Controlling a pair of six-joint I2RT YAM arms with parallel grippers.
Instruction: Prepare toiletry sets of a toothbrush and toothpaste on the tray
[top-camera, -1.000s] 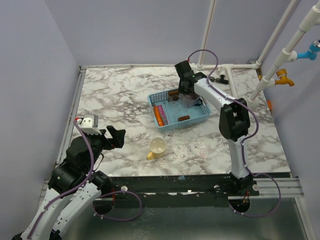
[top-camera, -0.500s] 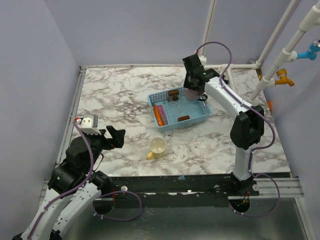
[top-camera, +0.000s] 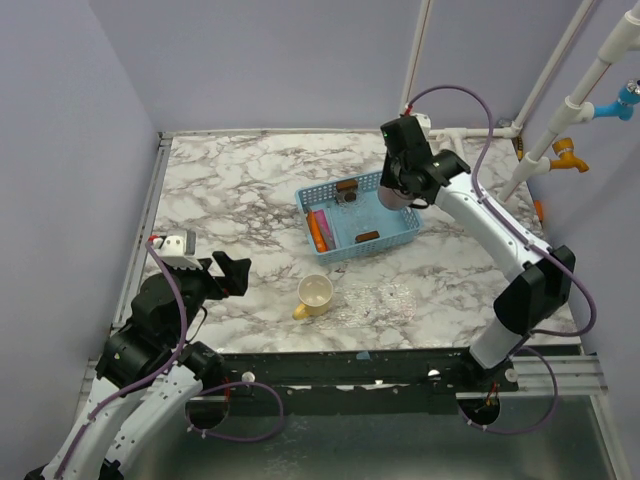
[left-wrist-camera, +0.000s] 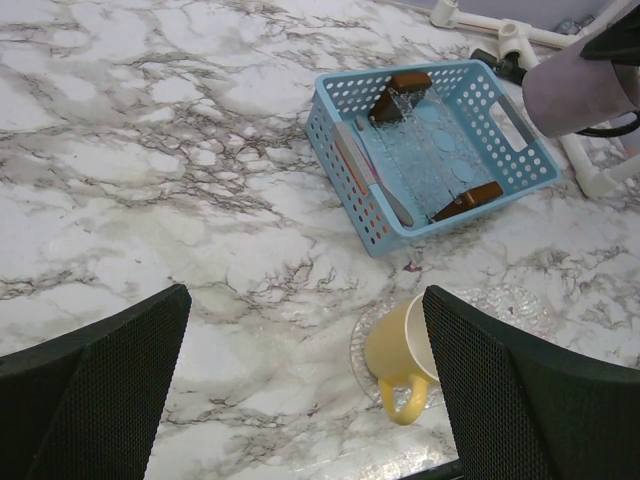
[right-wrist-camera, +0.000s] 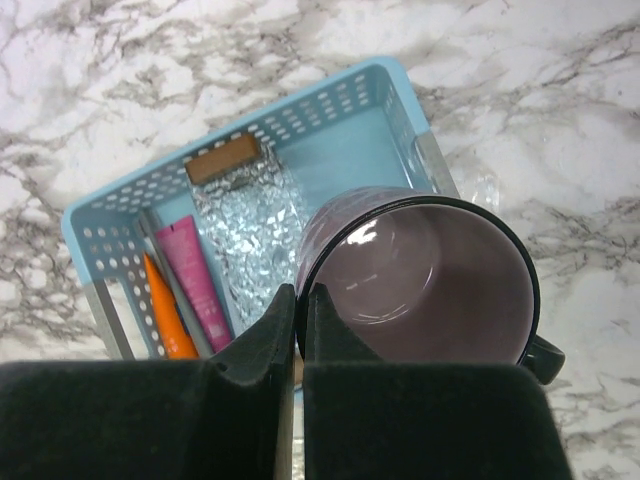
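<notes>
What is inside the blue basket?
A pink tube, an orange toothbrush and a clear tray with brown ends lie in the basket. From the right wrist, the mug in the right fingers hides one corner.

basket: table centre | toothpaste: in basket, left side | cup: before basket, on plate

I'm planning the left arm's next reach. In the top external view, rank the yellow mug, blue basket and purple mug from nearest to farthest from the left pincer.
Measured from the left pincer, open at the near left:
1. The yellow mug, on the table near the middle front.
2. The blue basket, mid-table, beyond that mug.
3. The purple mug, over the basket's far right corner, gripped by the right pincer.
</notes>
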